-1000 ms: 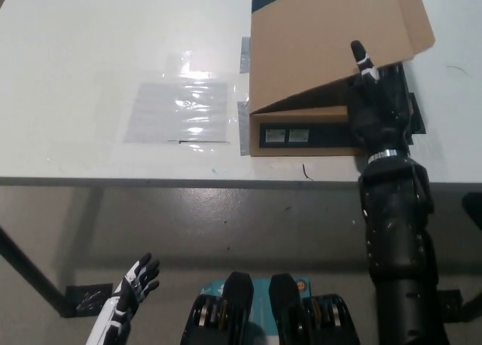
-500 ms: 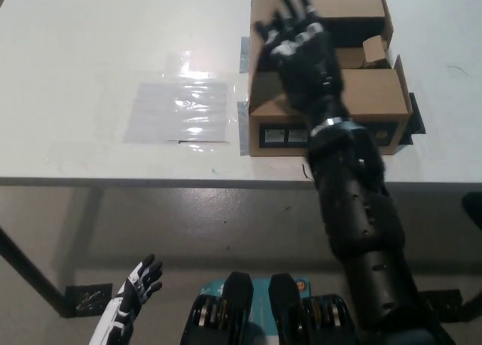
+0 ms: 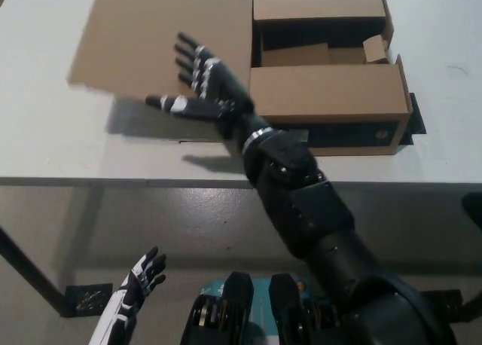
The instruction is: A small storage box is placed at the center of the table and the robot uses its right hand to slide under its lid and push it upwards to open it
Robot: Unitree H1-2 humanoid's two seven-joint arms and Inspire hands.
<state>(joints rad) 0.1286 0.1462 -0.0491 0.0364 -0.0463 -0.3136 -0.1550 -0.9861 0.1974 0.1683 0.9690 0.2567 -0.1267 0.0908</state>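
Even, fairly bright overhead light; white table (image 3: 45, 134) reads slightly blue-grey, no hard glare. Soft dark shadow under the raised cardboard lid (image 3: 162, 40), falling on the tabletop toward the near edge. Box (image 3: 324, 93) interior in deep shadow, contents hard to read. Floor below dim, with faint sheen. Right hand (image 3: 203, 93) slightly soft; left hand (image 3: 139, 281) grainy at lower left

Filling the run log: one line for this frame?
box: open | lid: swung left | right hand: open, at lid | left hand: low, idle
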